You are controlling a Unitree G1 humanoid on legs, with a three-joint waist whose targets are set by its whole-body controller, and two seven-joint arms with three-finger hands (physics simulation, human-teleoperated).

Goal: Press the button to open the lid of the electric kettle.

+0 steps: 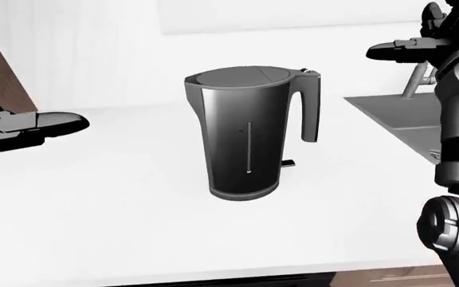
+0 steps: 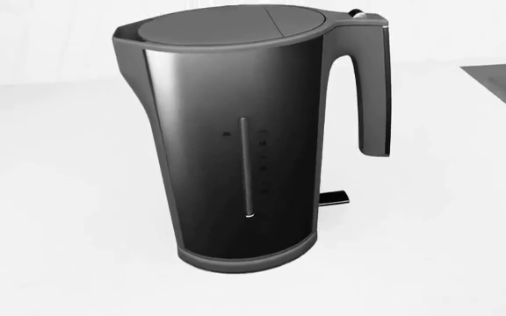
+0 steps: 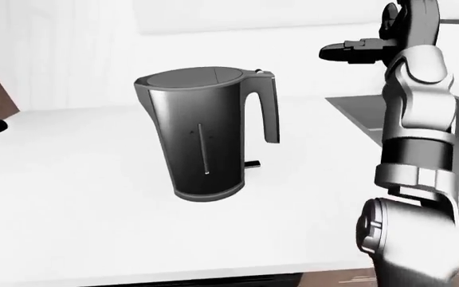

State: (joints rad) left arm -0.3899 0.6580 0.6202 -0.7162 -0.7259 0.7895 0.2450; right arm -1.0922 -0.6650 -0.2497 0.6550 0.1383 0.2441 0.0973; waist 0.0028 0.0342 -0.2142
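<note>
- The electric kettle (image 2: 244, 131) is shown upright on the white counter (image 1: 118, 197), near the middle of the eye views and filling most of the head view; its lid (image 2: 227, 23) is seen closed.
- A vertical water-level strip (image 2: 247, 168) is set in the dark body, with small marks beside it; these marks are too small to be read, and no brand name can be made out.
- The handle (image 2: 372, 85) is placed on the right side of the kettle in every view, and a small button (image 2: 356, 12) is seen at its top, just beside the lid's edge.
- A short dark tab (image 2: 333, 198) is seen at the base, below the handle.
- The right hand (image 3: 361, 48) is held high at the upper right of the eye views, above and to the right of the handle and well apart from the button; its fingers are extended toward the left, nothing is held and nothing is touched.
- The left hand (image 1: 30, 125) is held flat at the left edge of the left-eye view, over the counter and well apart from the kettle; its fingers are stretched out and nothing is gripped.
- A sink (image 1: 397, 116) is set into the counter to the right of the kettle.
</note>
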